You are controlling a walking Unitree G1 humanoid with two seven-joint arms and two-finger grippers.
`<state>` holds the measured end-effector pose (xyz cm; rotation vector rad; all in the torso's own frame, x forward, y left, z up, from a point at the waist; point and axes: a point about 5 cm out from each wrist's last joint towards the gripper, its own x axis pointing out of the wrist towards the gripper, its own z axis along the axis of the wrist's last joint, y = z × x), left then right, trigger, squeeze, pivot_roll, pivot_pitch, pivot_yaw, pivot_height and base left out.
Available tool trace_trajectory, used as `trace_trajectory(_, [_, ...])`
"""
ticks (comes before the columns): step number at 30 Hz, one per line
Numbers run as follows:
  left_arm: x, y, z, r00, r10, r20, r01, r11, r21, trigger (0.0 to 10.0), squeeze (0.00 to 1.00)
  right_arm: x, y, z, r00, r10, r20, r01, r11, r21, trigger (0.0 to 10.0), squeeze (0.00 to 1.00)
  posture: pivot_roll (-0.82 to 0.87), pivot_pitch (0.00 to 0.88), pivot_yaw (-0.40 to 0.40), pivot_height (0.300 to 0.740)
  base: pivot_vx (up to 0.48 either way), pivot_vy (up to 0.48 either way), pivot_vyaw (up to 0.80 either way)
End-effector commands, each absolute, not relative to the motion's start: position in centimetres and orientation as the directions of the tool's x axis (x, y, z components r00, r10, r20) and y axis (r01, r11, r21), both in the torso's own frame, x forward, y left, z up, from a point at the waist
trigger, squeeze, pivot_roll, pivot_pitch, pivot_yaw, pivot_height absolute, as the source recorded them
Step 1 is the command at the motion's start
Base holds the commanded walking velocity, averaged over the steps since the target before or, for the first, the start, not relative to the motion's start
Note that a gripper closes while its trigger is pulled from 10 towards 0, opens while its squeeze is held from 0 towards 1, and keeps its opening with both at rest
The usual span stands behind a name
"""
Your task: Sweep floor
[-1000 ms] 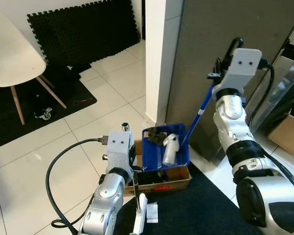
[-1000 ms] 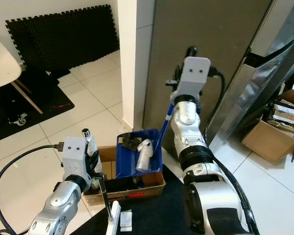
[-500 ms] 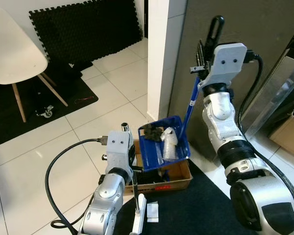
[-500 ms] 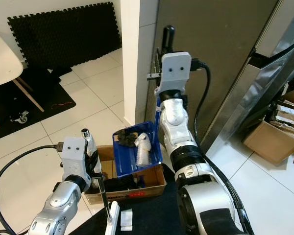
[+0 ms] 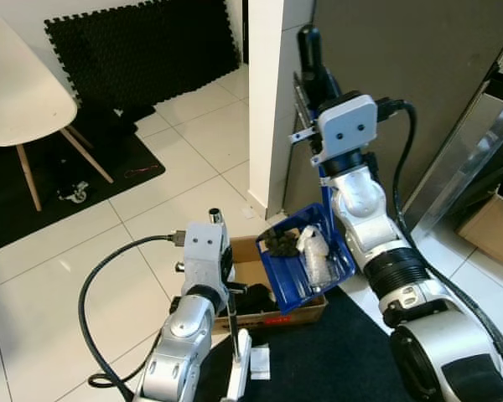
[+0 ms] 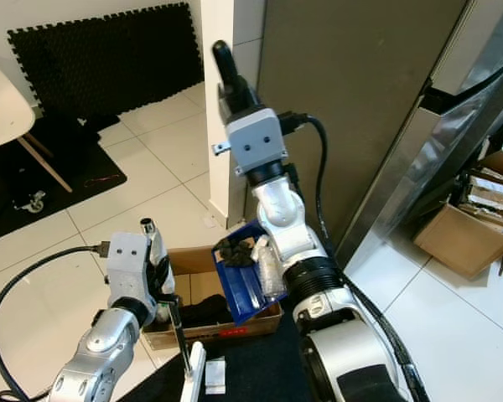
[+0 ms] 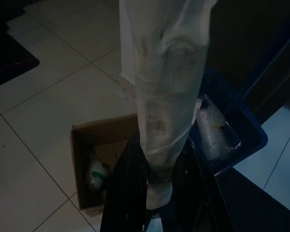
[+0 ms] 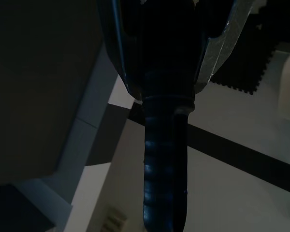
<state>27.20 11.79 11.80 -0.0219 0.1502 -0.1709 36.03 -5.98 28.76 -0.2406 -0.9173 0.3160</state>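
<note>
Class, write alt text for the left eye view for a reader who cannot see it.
The right end effector holds a blue dustpan of debris tilted over a cardboard box on white tiles. The left end effector grips a brush handle beside it.

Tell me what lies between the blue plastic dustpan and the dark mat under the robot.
The open brown cardboard box sits there, under the tilted blue plastic dustpan and at the edge of the dark mat, as the left eye view shows.

No legible text; red label on cardboard box point(image 5: 278, 319) too blurred.
</note>
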Motion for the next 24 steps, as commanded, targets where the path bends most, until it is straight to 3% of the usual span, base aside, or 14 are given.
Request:
trace_trajectory(1, [27.2, 11.5, 11.8, 0.973, -0.179, -0.144, 0.177, 0.984, -0.026, 10.0, 0.00, 34.6, -4.7, 29.9, 0.450, 0.423, 0.786, -0.182, 0.905, -0.384, 10.0, 0.00, 0.14, 0.126, -0.040, 0.740, 0.000, 0.000, 0.00])
trace_trajectory(10, [27.2, 11.3, 11.8, 0.973, -0.181, -0.146, 0.178, 0.984, -0.029, 10.0, 0.00, 33.5, -3.2, 29.6, 0.383, 0.487, 0.785, -0.210, 0.874, -0.439, 10.0, 0.00, 0.14, 0.126, -0.042, 0.740, 0.000, 0.000, 0.00])
trace_trajectory(24, [27.2, 11.0, 11.7, 0.971, -0.191, -0.146, 0.189, 0.982, -0.032, 10.0, 0.00, 30.5, -0.3, 29.2, 0.206, 0.610, 0.765, -0.260, 0.788, -0.558, 10.0, 0.00, 0.14, 0.128, -0.040, 0.740, 0.000, 0.000, 0.00])
